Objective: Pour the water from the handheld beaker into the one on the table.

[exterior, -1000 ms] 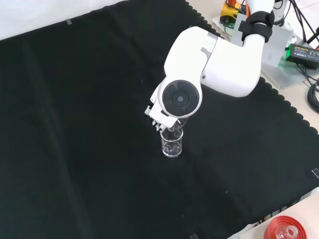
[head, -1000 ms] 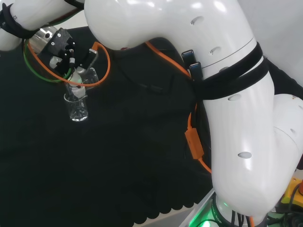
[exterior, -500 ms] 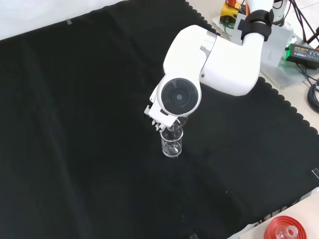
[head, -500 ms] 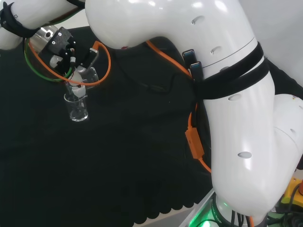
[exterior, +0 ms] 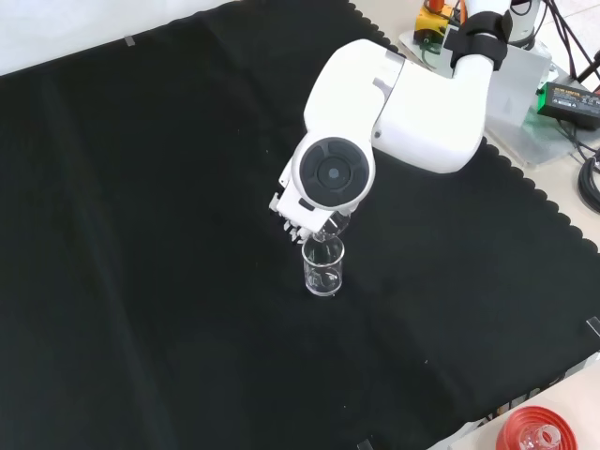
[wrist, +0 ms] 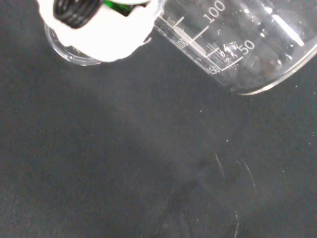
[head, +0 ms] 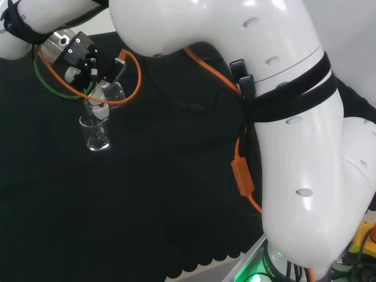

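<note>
A clear glass beaker (head: 96,133) (exterior: 324,268) stands upright on the black cloth. Directly above it the black and white hand (head: 79,59) (exterior: 292,217) is shut on a second clear beaker (head: 110,96) (wrist: 233,44), tipped steeply with its lip over the standing beaker's mouth. In the wrist view the held beaker shows printed scale marks, and a fingertip (wrist: 99,22) rests against its wall. The standing beaker's rim (wrist: 74,52) shows just behind that fingertip. In the front view the arm's round grey cap (exterior: 331,172) covers most of the hand and the held beaker.
Orange and green cables (head: 126,70) loop beside the hand. A red ribbed stand (exterior: 536,436) with a glass piece sits off the cloth's straight near edge. Boxes and wires (exterior: 562,94) lie beyond the cloth by the arm's base.
The arm and hand have shifted a little; the held beaker stays tipped over the standing one, which has not moved.
</note>
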{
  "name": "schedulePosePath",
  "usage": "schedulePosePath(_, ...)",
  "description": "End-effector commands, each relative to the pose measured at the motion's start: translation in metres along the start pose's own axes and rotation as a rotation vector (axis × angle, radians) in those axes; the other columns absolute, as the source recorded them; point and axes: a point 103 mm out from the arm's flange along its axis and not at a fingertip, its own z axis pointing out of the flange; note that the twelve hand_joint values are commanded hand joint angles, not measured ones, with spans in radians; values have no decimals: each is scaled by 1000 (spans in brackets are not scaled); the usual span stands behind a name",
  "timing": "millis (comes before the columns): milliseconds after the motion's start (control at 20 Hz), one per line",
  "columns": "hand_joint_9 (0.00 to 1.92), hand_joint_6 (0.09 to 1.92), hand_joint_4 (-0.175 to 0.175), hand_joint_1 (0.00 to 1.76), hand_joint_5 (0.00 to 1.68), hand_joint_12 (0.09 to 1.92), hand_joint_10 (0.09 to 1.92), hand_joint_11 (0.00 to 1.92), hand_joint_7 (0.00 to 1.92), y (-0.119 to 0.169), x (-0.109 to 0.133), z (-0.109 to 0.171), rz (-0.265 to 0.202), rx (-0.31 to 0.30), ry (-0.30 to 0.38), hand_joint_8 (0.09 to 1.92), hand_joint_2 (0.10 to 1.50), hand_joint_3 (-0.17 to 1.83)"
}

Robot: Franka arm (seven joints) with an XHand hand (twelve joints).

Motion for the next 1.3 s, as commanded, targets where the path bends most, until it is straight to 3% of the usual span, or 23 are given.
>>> schedulePosePath(50,1268,809,17,1277,1181,971,557,940,1515,-5,-10,9,-9,-22,50,87,1069,-175)
schedulePosePath(400,1268,809,17,1276,1181,971,558,941,1516,-16,-26,20,-35,-106,190,87,1069,-175)
schedulePosePath(1300,1268,809,17,1276,1181,971,563,937,1515,-26,-50,31,-102,-285,463,87,1069,-175)
